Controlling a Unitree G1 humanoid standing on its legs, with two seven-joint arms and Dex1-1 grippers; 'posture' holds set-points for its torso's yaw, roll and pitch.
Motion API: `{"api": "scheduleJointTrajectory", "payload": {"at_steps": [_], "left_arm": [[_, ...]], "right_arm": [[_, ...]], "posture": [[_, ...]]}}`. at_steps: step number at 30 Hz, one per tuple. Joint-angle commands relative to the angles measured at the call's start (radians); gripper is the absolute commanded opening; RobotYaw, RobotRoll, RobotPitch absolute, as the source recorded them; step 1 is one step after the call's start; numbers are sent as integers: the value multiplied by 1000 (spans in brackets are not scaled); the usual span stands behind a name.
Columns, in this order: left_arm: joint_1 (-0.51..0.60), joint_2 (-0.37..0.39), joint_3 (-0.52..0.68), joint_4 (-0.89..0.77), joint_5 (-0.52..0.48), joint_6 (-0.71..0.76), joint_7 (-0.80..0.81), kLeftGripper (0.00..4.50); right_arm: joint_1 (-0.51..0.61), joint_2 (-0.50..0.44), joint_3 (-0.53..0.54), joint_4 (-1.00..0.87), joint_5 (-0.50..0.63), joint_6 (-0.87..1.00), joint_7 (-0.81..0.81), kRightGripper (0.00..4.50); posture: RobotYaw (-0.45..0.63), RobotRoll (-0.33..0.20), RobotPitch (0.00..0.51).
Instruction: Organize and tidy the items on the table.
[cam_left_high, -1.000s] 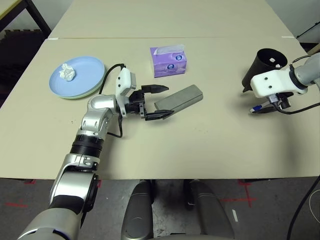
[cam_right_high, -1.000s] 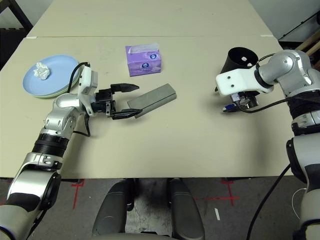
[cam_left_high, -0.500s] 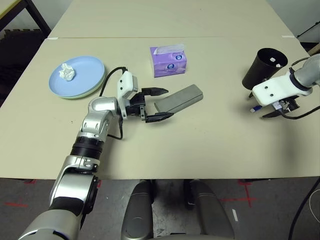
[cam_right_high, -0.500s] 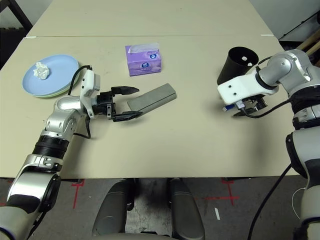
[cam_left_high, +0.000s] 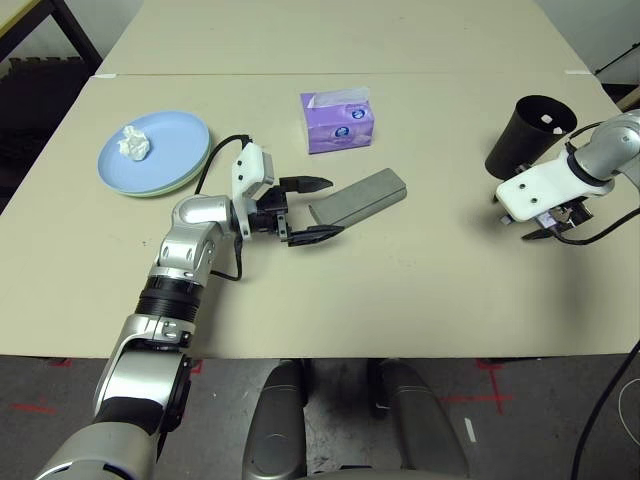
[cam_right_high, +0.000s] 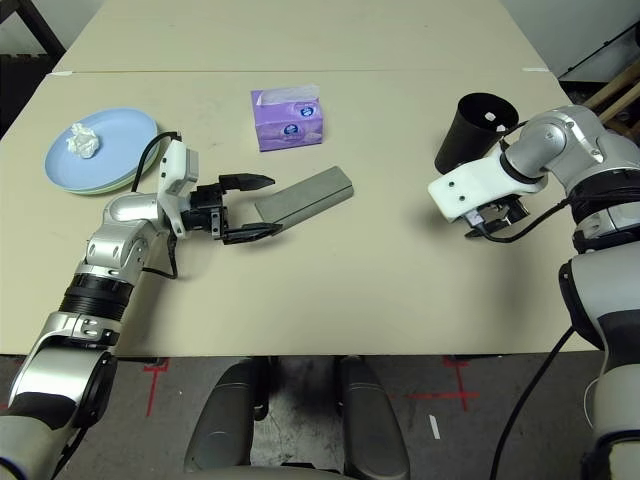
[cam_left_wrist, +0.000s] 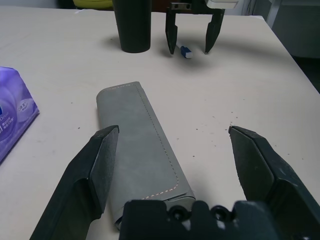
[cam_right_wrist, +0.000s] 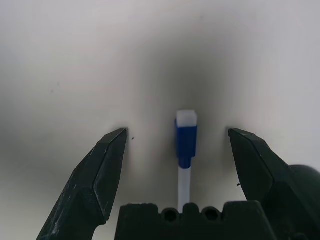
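Far left of table (cam_left_high: 400, 300): light blue plate (cam_left_high: 165, 160) stacked on pale green plate (cam_left_high: 170, 188) (only a green rim edge visible beneath), crumpled white tissue wad (cam_left_high: 133, 143) resting on the blue one, toward its far-left part.

Next right: left gripper (cam_left_high: 311, 208), fingers spread wide, hovering at the near-left end of the grey glasses case (cam_left_high: 358, 198). Far finger beside the case's end, near finger just off its near corner; contact not discernible. Case flat on the table, long axis diagonal, running from near-left up to far-right, away from the left gripper. In left wrist view the case (cam_left_wrist: 142, 150) lies between the fingers (cam_left_wrist: 97, 170) but closer to one of them, stitched seam along its length.

Behind the case, well apart: purple tissue box (cam_left_high: 337, 121), upright, white tissue showing at top opening.

Right side: black cup (cam_left_high: 525, 134), upright, open mouth up. Just near of it, right gripper (cam_right_high: 492, 222) pointing down at the table, fingers wide apart. Right wrist view: small blue-white pen (cam_right_wrist: 185, 150) lying flat between the open fingers (cam_right_wrist: 102, 170), touching neither, long axis in line with the fingers, blue section with white tip pointing away from the wrist. Left wrist view confirms pen (cam_left_wrist: 185, 51) on the table between the right gripper's two fingertips, beside the cup (only one pen visible).
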Motion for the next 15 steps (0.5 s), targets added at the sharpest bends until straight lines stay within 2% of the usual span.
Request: {"api": "scheduleJointTrajectory", "payload": {"at_steps": [1, 6, 15], "left_arm": [[13, 2, -10, -26, 3, 7, 2, 4500], [18, -19, 15, -45, -43, 17, 3, 4500], [21, -19, 12, -58, -52, 19, 3, 4500]], "right_arm": [[-14, -11, 14, 27, -21, -11, -12, 4464], [-22, -4, 16, 40, -35, -18, -23, 4464], [-21, 8, 15, 49, -44, -20, -42, 4464]], "posture": [[160, 0, 251], [162, 0, 251], [167, 0, 249]]}}
